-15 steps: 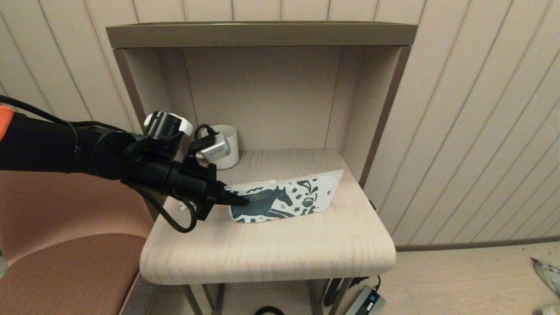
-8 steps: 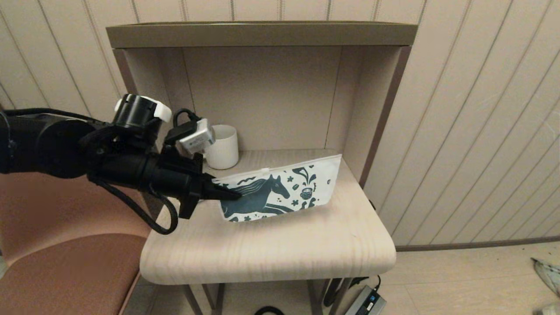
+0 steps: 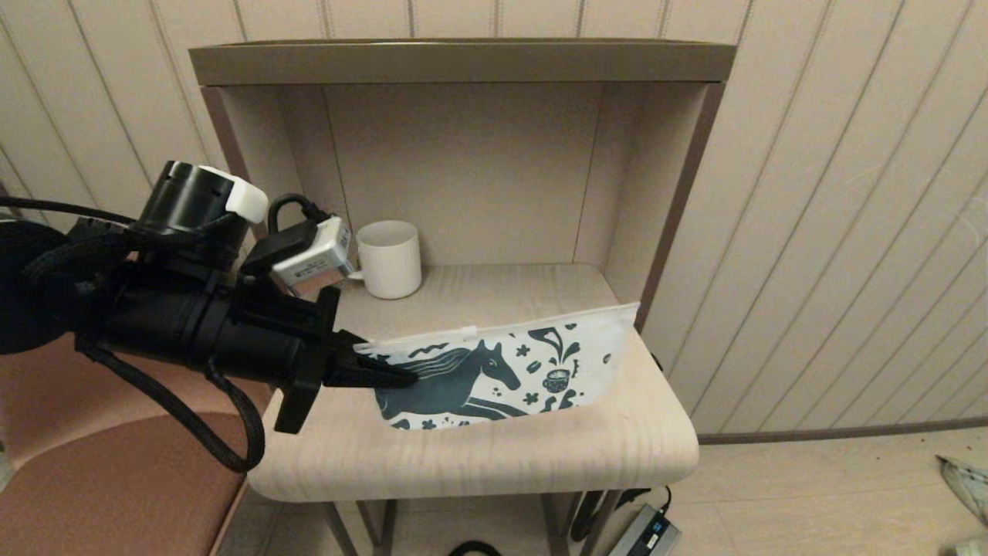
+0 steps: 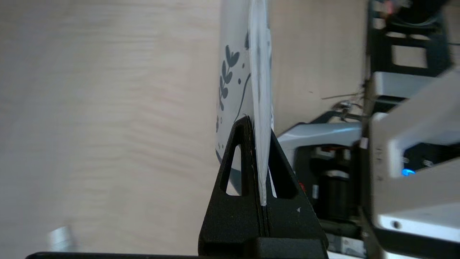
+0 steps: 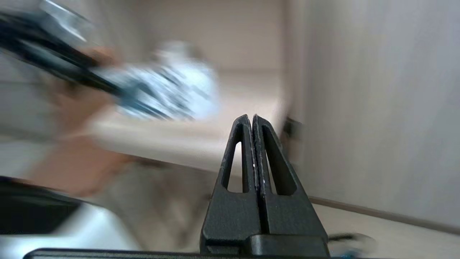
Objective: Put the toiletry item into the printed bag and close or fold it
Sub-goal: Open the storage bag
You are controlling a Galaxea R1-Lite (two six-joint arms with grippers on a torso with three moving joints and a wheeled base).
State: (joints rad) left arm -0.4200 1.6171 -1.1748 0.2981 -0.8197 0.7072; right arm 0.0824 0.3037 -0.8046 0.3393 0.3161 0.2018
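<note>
The printed bag is white with a dark teal horse and flowers. It hangs lifted above the wooden shelf, zip edge uppermost and its horse side facing me. My left gripper is shut on the bag's left end, and in the left wrist view the bag's edge is pinched between the black fingers of that gripper. My right gripper is shut on nothing, held raised to the right of the shelf, outside the head view. The slim white toiletry tube shows only in part, at the lower left of the left wrist view.
A white mug stands at the back left of the wooden shelf, inside an alcove with side walls and a top board. A brown chair seat is to the left. A power brick lies on the floor below.
My left arm has drawn back toward me and risen, lifting the bag off the shelf and carrying it nearer the front edge; the bag's right end has swung out rightwards.
</note>
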